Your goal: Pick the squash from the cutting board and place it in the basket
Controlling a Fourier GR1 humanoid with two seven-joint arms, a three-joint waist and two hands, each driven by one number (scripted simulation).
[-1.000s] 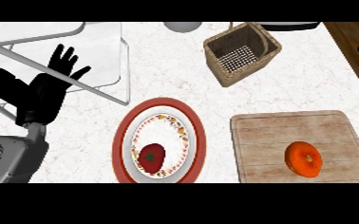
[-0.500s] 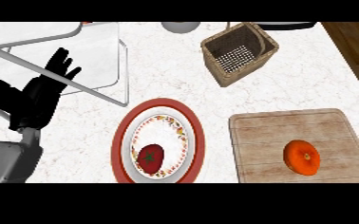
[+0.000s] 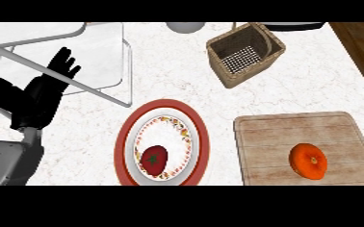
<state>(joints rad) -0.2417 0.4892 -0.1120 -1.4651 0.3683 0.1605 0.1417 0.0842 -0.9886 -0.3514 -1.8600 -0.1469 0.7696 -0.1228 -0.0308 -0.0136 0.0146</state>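
1. The squash [image 3: 308,160], orange and round, is seen lying on the cutting board [image 3: 270,139] at about 4 o'clock in the head view, toward the board's right half. It is untouched, so the pick is judged not yet begun.
2. The basket [image 3: 245,54] is set at about 1 o'clock, well apart from the board, tilted with its open mouth and mesh bottom turned up toward the view. Its handle arches over the opening, so a drop would probably have to be made beside the handle.
3. The left hand [image 3: 44,90] is shown at 9 o'clock, fingers straight and spread, holding nothing; it is taken to be resting there, away from the work.
4. The right hand is not shown, so its state cannot be given. As the nearer hand to the board, it is the likely one for the grasp.
5. A red-rimmed plate [image 3: 125,139] carrying a dark red fruit [image 3: 154,157] lies at 6 o'clock, outside the board-to-basket path.
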